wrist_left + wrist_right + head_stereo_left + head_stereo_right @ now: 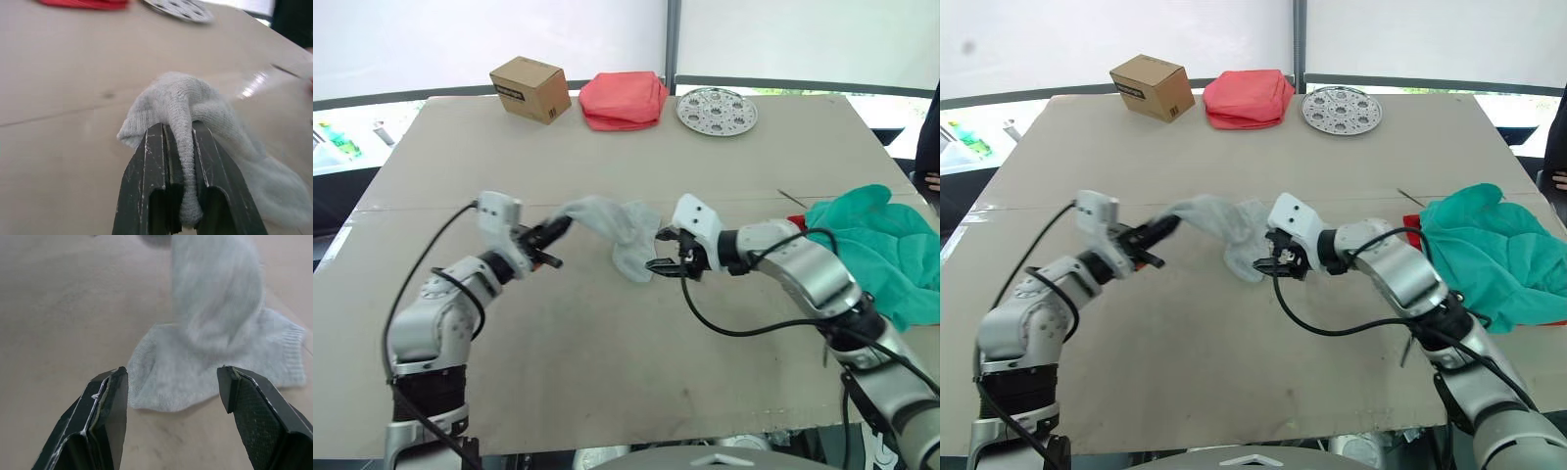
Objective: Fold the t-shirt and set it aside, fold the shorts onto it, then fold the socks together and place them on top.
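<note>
**Socks in hand while the shorts lay unfolded**

Nearest the front edge of the desk [607, 372] the surface carried nothing but the two arms reaching in toward the middle. The left gripper [551, 235] was clamped on one end of the socks [612, 227]; the left wrist view showed a roll of grey knit pinched between its two fingers. From there the fabric arched up and across to the middle of the desk, where the rest drooped down and touched the surface. The right gripper [668, 251] stood just beside that drooping end with its fingers spread wide, holding nothing; the right wrist view showed flat sock cloth lying on the desk between them. Whether both socks were in that one bundle could not be told.

By the right edge the shorts [876, 240] lay in a loose, crumpled heap, with a sliver of red showing at their left side. Along the far edge sat a cardboard box [530, 88], a folded red cloth [624, 99] and a round perforated metal plate [717, 110]. Whether that folded red cloth was the t-shirt could not be told.

As a judgement, the stack was far from done: the shorts looked unfolded, though they seemed to rest on red cloth, and the socks were being worked on, not yet folded together or placed on top.
</note>
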### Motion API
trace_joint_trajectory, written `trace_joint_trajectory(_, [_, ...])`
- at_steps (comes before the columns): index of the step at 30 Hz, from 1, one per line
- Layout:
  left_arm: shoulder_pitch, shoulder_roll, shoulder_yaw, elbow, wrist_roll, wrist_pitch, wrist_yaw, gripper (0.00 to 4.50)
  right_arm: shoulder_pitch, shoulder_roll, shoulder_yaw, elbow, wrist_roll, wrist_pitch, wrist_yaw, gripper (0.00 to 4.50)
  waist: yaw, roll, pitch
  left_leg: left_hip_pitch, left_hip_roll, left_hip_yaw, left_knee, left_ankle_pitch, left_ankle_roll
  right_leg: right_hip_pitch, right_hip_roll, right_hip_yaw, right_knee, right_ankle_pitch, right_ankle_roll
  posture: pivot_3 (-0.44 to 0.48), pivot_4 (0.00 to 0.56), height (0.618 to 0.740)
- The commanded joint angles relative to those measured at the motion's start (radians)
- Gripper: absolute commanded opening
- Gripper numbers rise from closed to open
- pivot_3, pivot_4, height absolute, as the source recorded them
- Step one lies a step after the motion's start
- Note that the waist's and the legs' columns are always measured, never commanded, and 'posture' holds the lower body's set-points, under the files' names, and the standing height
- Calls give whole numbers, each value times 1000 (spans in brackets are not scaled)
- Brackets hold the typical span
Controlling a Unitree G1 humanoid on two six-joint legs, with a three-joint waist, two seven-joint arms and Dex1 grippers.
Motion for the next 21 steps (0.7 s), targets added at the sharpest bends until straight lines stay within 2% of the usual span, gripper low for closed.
trace_joint_trajectory(1, [28, -8, 100, -49, 6, -15, 104, 107, -79, 94, 30, 133, -51, -45, -7, 3102, 0, 0, 0, 0, 0, 0, 0, 1, -2, 0, 0, 0, 0, 0, -1, 0, 150, 740])
trace_joint_trajectory(5, [127, 24, 102, -94, 43, -21, 108, 107, -145, 207, 26, 271, -52, -35, 10, 3102, 1, -1, 0, -1, 0, 0, 0, 3, -5, 0, 0, 0, 0, 1, -1, 0, 150, 740])
trace_joint_trajectory(7, [178, 18, 102, -120, 45, -21, 110, 107, -172, 223, 92, 376, -120, -102, 34, 3102, 0, -1, 0, -1, 0, 0, 0, 3, -5, -1, 0, 0, 0, 1, -1, 0, 150, 740])
trace_joint_trajectory(10, [239, 3, 87, -167, 34, -18, 97, 0, -196, 201, 199, 527, -221, -300, 149, 2174, 4, 1, 0, -1, -1, 0, 0, 3, -5, -1, -1, 0, -1, 1, -2, 0, 150, 740])
trace_joint_trajectory(13, [260, 1, 81, -184, 21, -16, 83, 0, -204, 148, 230, 574, -255, -491, 303, 812, 6, 1, 0, -2, -2, -1, 0, 3, -5, 0, -4, -1, -1, 0, -1, 0, 150, 740])
trace_joint_trajectory(14, [263, 1, 84, -182, 20, -18, 81, 0, -201, 127, 229, 575, -252, -574, 364, 147, 6, 1, 0, -2, -2, -1, 0, 3, -5, 0, -4, -2, -1, 0, -1, 0, 150, 740])
trace_joint_trajectory(17, [269, 2, 96, -175, 17, -27, 74, 0, -186, 45, 219, 523, -204, -769, 600, 56, 5, 1, 1, -1, -2, -1, 0, 3, -5, 1, -4, -1, 0, 0, -1, 0, 150, 740])
trace_joint_trajectory(21, [282, 11, 97, -174, 23, -42, 60, 0, -200, -43, 221, 526, -253, -1010, 722, 56, 1, 1, 0, 0, -2, -1, 0, 3, -5, 1, -3, -1, 0, 1, -1, 0, 150, 740])
